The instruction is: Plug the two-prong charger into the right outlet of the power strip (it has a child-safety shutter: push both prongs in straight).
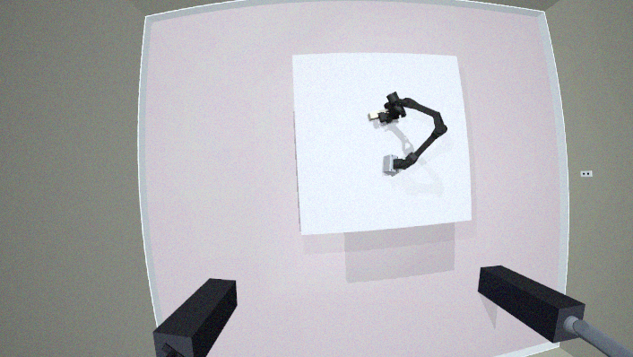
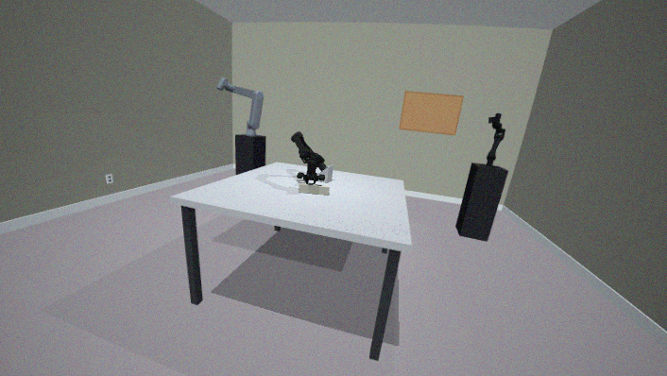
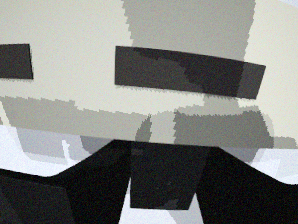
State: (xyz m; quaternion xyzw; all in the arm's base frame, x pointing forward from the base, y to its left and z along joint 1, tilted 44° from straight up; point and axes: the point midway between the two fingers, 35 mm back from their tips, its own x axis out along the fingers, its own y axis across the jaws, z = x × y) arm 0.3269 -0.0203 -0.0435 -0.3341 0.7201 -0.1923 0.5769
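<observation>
The cream power strip [image 1: 373, 116] [image 2: 322, 191] [image 3: 75, 90] lies on the white table [image 1: 332, 188] [image 2: 359, 208]. In the wrist view it fills the upper part, with one whole dark outlet slot at centre right and part of another at the left edge. My gripper [image 1: 382, 117] [image 2: 310, 182] [image 3: 161, 139] is low at the strip and shut on a dark block, which looks like the charger [image 3: 167, 182]. This block shows between the black fingers, against the strip's lower edge in that view. Its prongs are hidden, and I cannot tell whether they touch an outlet.
The arm's grey base [image 1: 390, 164] [image 2: 328, 174] stands on the table. Shadows of the arm fall across the strip and table. Black pedestals [image 2: 250, 153] [image 2: 482, 200] bearing other arms stand away from the table. A wall socket [image 1: 586, 173] [image 2: 110, 179] is far off.
</observation>
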